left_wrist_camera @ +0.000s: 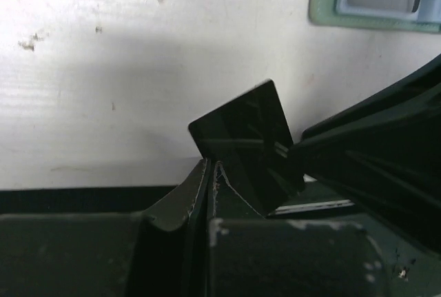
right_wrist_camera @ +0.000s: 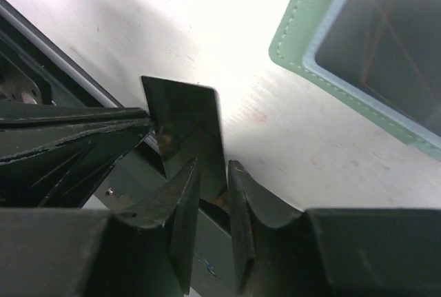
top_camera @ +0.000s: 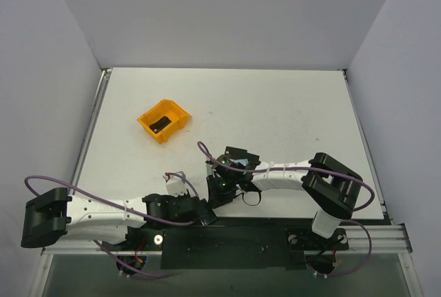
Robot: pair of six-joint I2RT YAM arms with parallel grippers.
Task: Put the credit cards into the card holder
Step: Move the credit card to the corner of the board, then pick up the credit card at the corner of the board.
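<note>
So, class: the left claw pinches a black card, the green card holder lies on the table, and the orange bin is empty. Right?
No: the orange bin is not empty; the top view shows a black card lying in it. Otherwise right: the left claw pinches a second card, the card holder lies on the table.

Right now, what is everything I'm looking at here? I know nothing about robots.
held card: one, black, just above the table's near edge, between the two grippers
bin card: one, black, inside the orange bin
card holder: one, sage green with light-blue lining showing, on the table by the grippers
orange bin: one, orange, left of the table's centre
table: one, white
left gripper: one, black, pinching the held card
right gripper: one, black, a finger on either side of the held card's end
</note>
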